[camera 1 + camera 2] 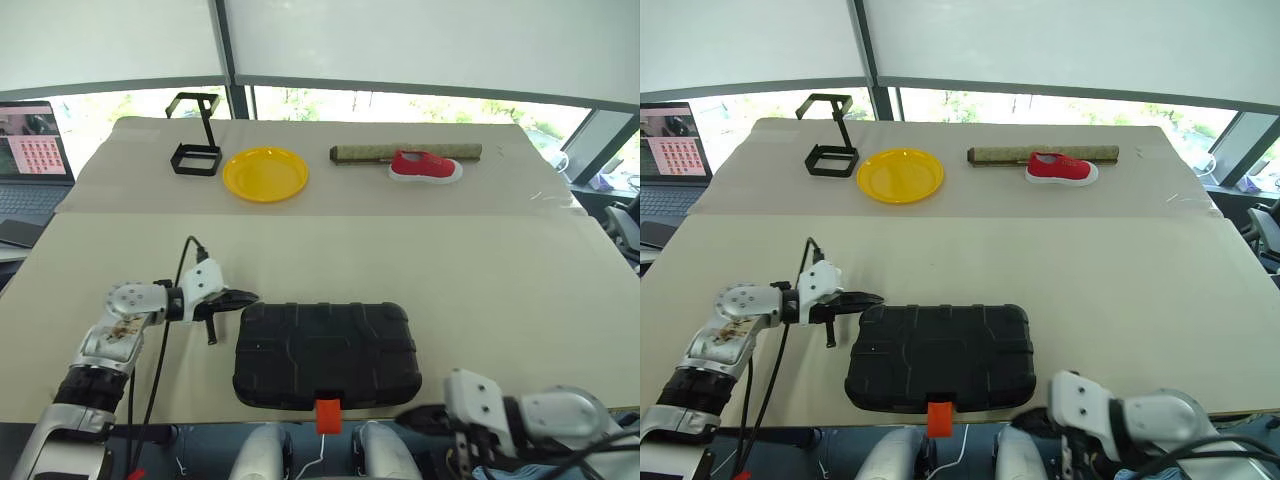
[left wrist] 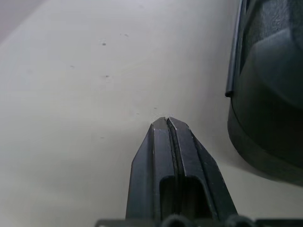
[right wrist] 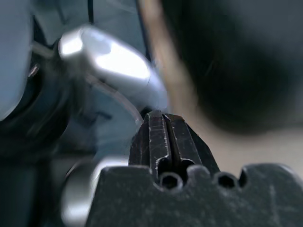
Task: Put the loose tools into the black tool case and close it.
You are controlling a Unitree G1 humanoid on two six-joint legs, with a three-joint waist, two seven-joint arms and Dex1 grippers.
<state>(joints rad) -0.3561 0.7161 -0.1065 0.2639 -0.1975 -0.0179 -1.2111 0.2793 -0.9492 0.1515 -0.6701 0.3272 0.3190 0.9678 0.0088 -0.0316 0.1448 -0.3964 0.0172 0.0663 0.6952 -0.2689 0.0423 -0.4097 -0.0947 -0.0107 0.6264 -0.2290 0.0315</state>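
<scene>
The left gripper [image 1: 243, 298] has its two fingers pressed together and holds nothing; it sits just beside the far left corner of the black tool case [image 1: 325, 352], apart from it, over bare table [image 1: 480, 270]. The left wrist view confirms this: the joined fingertips [image 2: 165, 124] point at the table surface with the case's rounded edge close by. The right gripper [image 3: 163, 118] also has its fingers pressed together and empty; it lies off the near right corner of the case, at the table edge.

The case lies flat near the front edge of the table with its lid down. Its small orange latch [image 1: 328, 413] hangs at the middle of the near side; whether it is fastened cannot be told. No loose tools lie on the table around the case, so the loading step appears complete, though the interior is hidden.

Step in hand, as judged: closing and securing. The next move calls for pressing the lid fully down and seating the latch.

Well beyond the case, a yellow plate [image 1: 265, 174] stands empty, with a black wire stand [image 1: 196, 158] beside it and a red shoe [image 1: 425, 166] farther right
</scene>
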